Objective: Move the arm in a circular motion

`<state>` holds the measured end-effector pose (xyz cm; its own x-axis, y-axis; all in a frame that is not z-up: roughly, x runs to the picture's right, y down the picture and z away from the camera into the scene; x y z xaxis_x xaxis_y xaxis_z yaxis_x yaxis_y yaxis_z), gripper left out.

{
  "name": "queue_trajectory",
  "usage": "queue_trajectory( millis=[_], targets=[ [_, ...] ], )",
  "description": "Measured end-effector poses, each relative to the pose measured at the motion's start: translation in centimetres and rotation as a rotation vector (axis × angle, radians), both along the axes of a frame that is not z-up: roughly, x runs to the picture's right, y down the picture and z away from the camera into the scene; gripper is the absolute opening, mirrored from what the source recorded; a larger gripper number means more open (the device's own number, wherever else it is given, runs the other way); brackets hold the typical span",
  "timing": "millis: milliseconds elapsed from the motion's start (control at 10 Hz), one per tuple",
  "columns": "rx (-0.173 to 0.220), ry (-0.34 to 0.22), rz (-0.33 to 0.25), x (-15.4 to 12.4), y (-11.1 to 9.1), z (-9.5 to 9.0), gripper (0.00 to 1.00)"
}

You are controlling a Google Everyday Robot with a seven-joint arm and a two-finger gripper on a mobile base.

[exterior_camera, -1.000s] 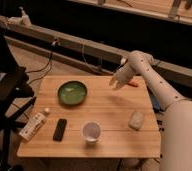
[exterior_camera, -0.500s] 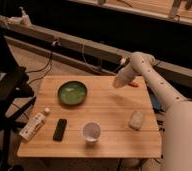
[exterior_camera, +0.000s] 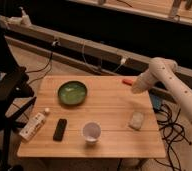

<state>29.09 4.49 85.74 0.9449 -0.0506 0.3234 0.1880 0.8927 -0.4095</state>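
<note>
Dim room, cabled grey rail behind light wooden square table. Cream-white tubular robot arm, cut off at right, bends over the table's far right edge; slim gripper there, open or closed unclear. Small orange object partly hidden behind it.

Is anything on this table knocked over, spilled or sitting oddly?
No spill shows. The white bottle lies on its side at the left edge of the table, its white cap on its upper end. The gripper on the arm hangs over the far right corner.
</note>
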Motion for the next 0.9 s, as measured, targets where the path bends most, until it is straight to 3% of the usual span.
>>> queue_trajectory(
  millis=[200, 500, 900],
  targets=[
    [-0.039, -0.013, -0.013, 0.1, 1.4, -1.4, 0.00],
    [-0.090, -0.098, -0.085, -2.9, 3.0, -3.1, 0.00],
    [-0.133, -0.299, -0.256, -12.6, 3.0, -3.9, 0.00]
  ],
)
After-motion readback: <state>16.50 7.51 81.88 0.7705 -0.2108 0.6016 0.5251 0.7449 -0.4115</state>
